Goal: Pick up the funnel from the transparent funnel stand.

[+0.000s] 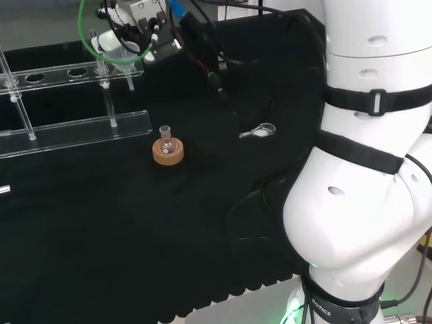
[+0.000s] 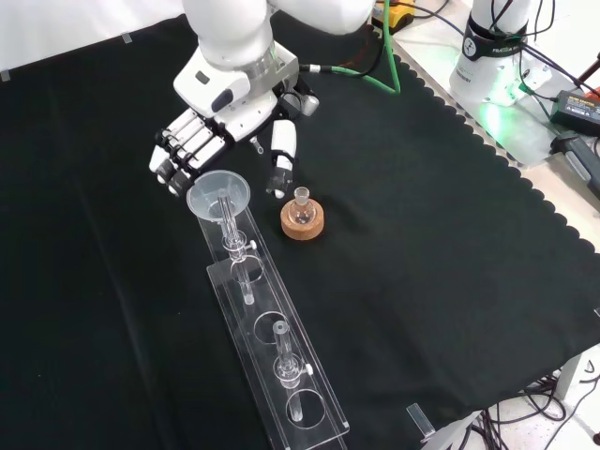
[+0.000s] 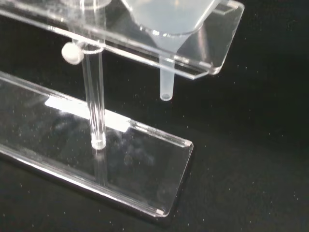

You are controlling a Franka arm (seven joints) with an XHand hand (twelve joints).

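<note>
In the front view you see the black and white robot hand (image 2: 220,127) hanging just above the far end of the long transparent plastic funnel stand (image 2: 298,398), with the white arm link above it. Its fingers (image 2: 178,150) are bent downward beside one edge of the translucent white plastic funnel (image 2: 217,192), and the thumb (image 2: 280,159) points down on the other side, so the hand is half open around the funnel rim. You cannot tell from this view if the fingertips touch the rim; nothing is lifted. The funnel sits in the end hole of the upper plate of the stand, and in the wrist view its narrow stem (image 3: 166,84) goes down through the plate and ends above the lower plate, next to a clear upright post (image 3: 95,104). In the head view the hand (image 1: 138,20) is at the top, over the funnel (image 1: 118,50) at the right end of the stand (image 1: 74,128). A small clear glass flask (image 2: 302,201) stands in a round cork ring (image 2: 302,223) near the stand, to the right in the front view. A small clear spoon-like piece (image 1: 260,131) lies apart on the black cloth (image 2: 450,281).
</note>
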